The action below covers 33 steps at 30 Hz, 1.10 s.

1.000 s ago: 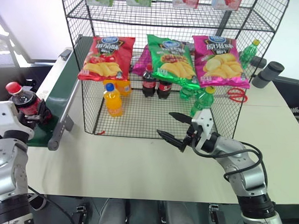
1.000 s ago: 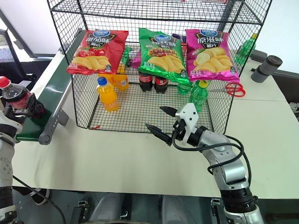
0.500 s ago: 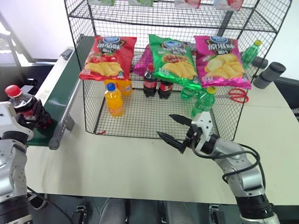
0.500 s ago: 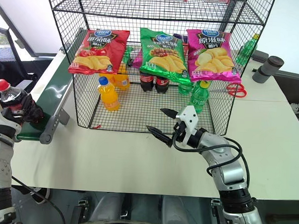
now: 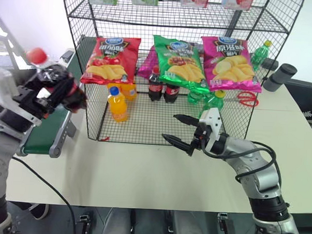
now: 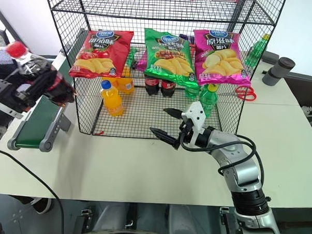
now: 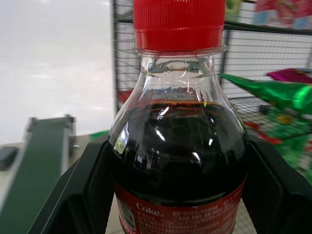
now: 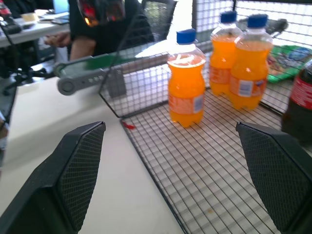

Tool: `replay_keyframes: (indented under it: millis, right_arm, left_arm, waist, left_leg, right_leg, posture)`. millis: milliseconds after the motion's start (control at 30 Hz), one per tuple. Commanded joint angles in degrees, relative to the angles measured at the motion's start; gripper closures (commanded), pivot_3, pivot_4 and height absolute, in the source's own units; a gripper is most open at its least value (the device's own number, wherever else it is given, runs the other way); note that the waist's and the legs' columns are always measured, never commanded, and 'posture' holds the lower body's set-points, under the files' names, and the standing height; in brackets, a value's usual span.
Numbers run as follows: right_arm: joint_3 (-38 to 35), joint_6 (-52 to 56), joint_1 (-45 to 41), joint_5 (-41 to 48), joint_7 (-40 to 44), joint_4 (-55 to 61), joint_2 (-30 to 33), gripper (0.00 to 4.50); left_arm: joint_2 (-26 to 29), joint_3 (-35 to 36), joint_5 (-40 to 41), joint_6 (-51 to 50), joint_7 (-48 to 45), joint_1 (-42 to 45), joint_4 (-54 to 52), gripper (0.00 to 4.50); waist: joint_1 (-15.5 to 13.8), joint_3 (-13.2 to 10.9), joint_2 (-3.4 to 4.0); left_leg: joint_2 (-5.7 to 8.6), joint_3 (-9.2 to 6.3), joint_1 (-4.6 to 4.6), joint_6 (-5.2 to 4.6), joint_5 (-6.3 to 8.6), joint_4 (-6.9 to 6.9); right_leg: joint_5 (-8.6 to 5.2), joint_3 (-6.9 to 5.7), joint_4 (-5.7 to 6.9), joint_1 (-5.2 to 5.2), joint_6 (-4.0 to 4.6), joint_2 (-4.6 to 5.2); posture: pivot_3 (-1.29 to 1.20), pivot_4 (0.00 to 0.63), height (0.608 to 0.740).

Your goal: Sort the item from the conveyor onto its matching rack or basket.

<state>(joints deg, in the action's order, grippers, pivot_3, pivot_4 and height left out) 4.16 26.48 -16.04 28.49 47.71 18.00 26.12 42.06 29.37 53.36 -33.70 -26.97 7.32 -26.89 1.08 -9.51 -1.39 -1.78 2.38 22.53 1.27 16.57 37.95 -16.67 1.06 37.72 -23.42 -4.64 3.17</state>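
The black wire rack dominates the table and serves as the landmark here. Its bottom tier, open toward the robot, is grouped by kind: orange-drink bottles at its left end, two cola bottles toward the back middle, green soda bottles to the right. Three chip bags hang across the tier above. That grouping suggests the cola in hand belongs beside the two colas at the back.

The green conveyor runs along the rack's left side, its rounded end stopping well short of the table's near edge. It delivers goods, so nothing on it is meant to stay.

The left gripper is up off the belt, just outside the rack's left wall, pinching the cola bottle around its body. The bottle leans, red cap away from the rack. In the left wrist view the black fingers press on either side at the label, below the shoulder, a hold that probably keeps the smooth plastic from slipping.

The right gripper hovers before the rack's front edge, near the middle, fingers spread and empty, likely waiting to receive or steady the bottle.
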Motion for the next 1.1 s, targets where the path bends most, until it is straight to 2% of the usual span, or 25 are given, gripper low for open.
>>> replay_keyframes:
  millis: [33, 167, 467, 700, 1033, 1100]
  right_arm:
    - [-0.01, 0.51, -0.60, 1.57, 0.67, 2.74, 0.22, 0.00]
    - [2.56, -0.96, -0.63, -0.49, 0.16, 2.40, -1.29, 0.00]
    - [6.48, -3.74, -2.57, -4.09, -0.89, -1.94, -4.87, 0.00]
    - [7.55, -3.87, -3.77, -5.04, -1.40, -4.07, -7.07, 0.00]
    - [6.81, -1.76, -3.44, -2.64, -0.47, -2.84, -7.29, 0.00]
    - [6.88, -1.46, -3.49, -2.50, -0.32, -2.74, -7.27, 0.56]
  left_arm:
    - [-0.17, -5.21, -0.32, -0.31, -1.42, 1.87, -3.94, 1.51]
    - [-6.13, -15.28, -4.02, 2.11, -3.20, 5.34, -2.55, 1.51]
    - [-13.00, -26.50, -9.31, 4.04, -10.19, 11.01, 1.02, 1.51]
    - [-13.51, -29.95, -10.41, 3.31, -15.04, 11.79, 1.32, 1.51]
    - [-14.51, -31.21, -14.73, 4.70, -16.91, 11.82, 2.58, 1.51]
    - [-14.78, -31.10, -15.15, 4.79, -17.12, 11.81, 2.66, 1.51]
  waist:
    - [-0.13, 0.00, 0.00]
    - [-0.33, -0.01, 0.01]
    - [-0.21, -0.01, 0.00]
    - [-0.20, -0.01, 0.00]
    - [-0.25, -0.01, 0.00]
    - [-0.26, -0.01, 0.00]
  left_leg:
    - [0.02, 0.00, 0.00, 0.00, 0.00, 0.00]
    - [0.07, 0.00, -0.01, -0.01, 0.00, 0.02]
    - [-0.06, -0.01, -0.01, -0.03, -0.01, 0.08]
    - [-0.09, -0.01, -0.01, -0.03, -0.01, 0.09]
    - [-0.09, -0.02, -0.01, -0.03, -0.01, 0.12]
    - [-0.09, -0.02, -0.01, -0.03, -0.01, 0.12]
  right_leg:
    - [0.00, 0.01, 0.00, 0.01, 0.00, 0.00]
    - [-0.01, 0.00, -0.04, 0.06, 0.01, 0.00]
    - [0.03, 0.03, -0.02, 0.05, -0.06, -0.40]
    - [0.03, 0.06, 0.01, 0.04, -0.06, -0.52]
    - [0.03, 0.05, 0.02, 0.04, -0.07, -0.56]
    - [0.03, 0.05, 0.02, 0.05, -0.07, -0.55]
  posture:
    - [0.00, 0.150, 0.734]
    - [0.00, 0.150, 0.734]
    - [0.00, 0.150, 0.734]
    - [0.00, 0.150, 0.734]
    - [0.00, 0.150, 0.734]
    - [0.00, 0.150, 0.734]
